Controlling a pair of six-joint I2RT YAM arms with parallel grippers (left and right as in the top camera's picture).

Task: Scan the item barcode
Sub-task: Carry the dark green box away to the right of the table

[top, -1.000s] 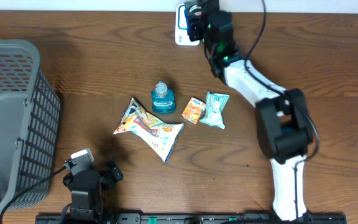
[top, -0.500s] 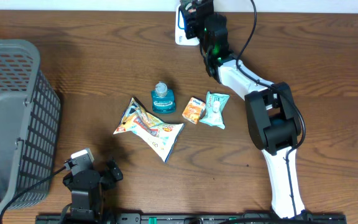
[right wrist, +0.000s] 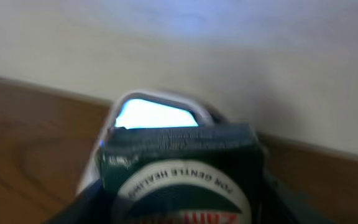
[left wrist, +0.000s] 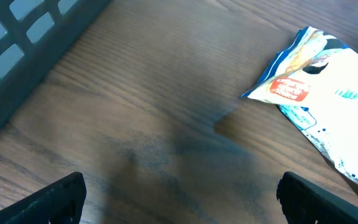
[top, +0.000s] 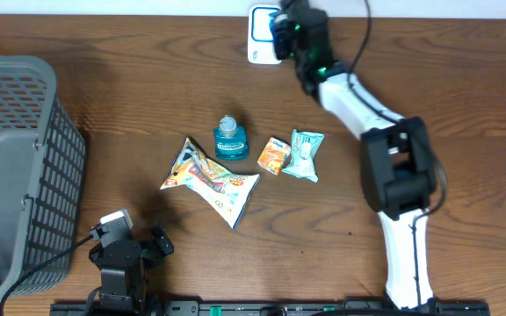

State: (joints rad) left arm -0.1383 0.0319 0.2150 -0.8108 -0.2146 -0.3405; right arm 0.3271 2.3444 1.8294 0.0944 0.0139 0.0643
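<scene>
My right gripper [top: 292, 26] is at the table's far edge, shut on a dark green box [right wrist: 179, 169] with a white oval label. It holds the box upright just in front of the white scanner [top: 259, 33], whose lit window [right wrist: 155, 114] shows above the box's top edge in the right wrist view. No barcode shows in these views. At the near left, my left gripper [top: 126, 253] hovers low over bare wood, open, its two dark fingertips [left wrist: 58, 198] wide apart with nothing between them.
A colourful snack bag [top: 209, 180] lies mid-table, seen also at the right of the left wrist view [left wrist: 328, 106]. Beside it are a blue bottle [top: 230, 139], an orange packet [top: 274, 155] and a teal packet [top: 306, 154]. A grey basket [top: 16, 167] fills the left side.
My right gripper has shifted slightly to the right with the box, uncovering more of the scanner. The left arm has not moved.
</scene>
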